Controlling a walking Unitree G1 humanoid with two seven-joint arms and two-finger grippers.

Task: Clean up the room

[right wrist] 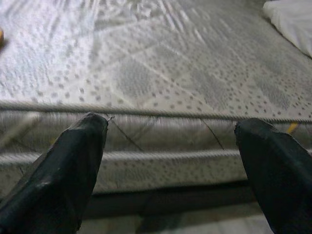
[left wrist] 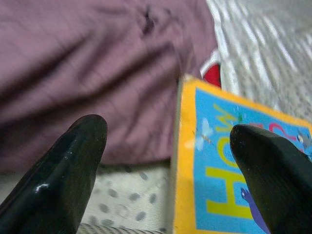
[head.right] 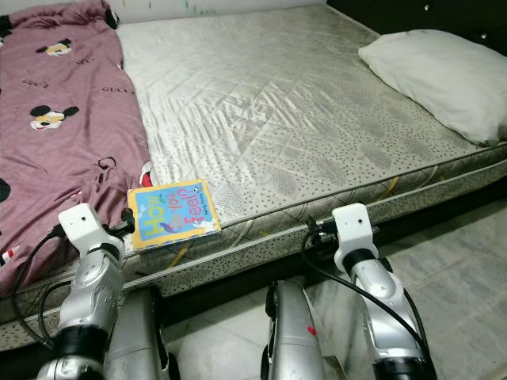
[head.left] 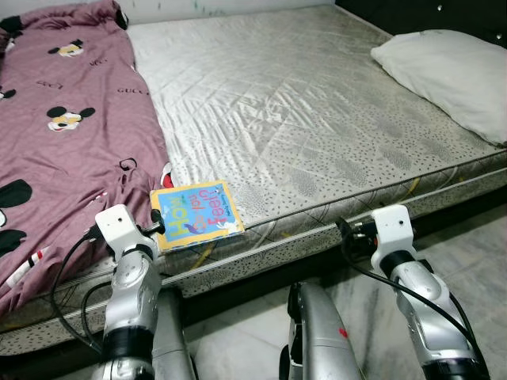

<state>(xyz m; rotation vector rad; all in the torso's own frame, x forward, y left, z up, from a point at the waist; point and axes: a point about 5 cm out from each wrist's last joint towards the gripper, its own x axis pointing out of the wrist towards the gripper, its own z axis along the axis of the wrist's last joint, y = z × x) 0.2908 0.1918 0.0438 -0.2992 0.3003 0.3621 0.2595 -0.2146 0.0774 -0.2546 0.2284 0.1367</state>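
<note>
The left gripper (left wrist: 168, 146) is spread wide, one finger (left wrist: 63, 175) over the mattress edge and purple sheet beside the book, the other finger (left wrist: 275, 180) over the book's cover, with nothing clamped between them. The book (head.left: 196, 214), a yellow-bordered blue children's book, lies flat at the near edge of the mattress (head.left: 301, 119), its left side just touching the purple cartoon-print sheet (head.left: 63, 134) that covers the mattress to the book's left. The right gripper (right wrist: 170, 165) is also released, its two fingers wide apart and pointing at the side of the mattress well to the right of the book, holding nothing. A white pillow (head.left: 451, 75) rests at the far right of the mattress, well apart from the book. Grey tiled floor (head.left: 467, 245) shows below the mattress edge, right of the book.
</note>
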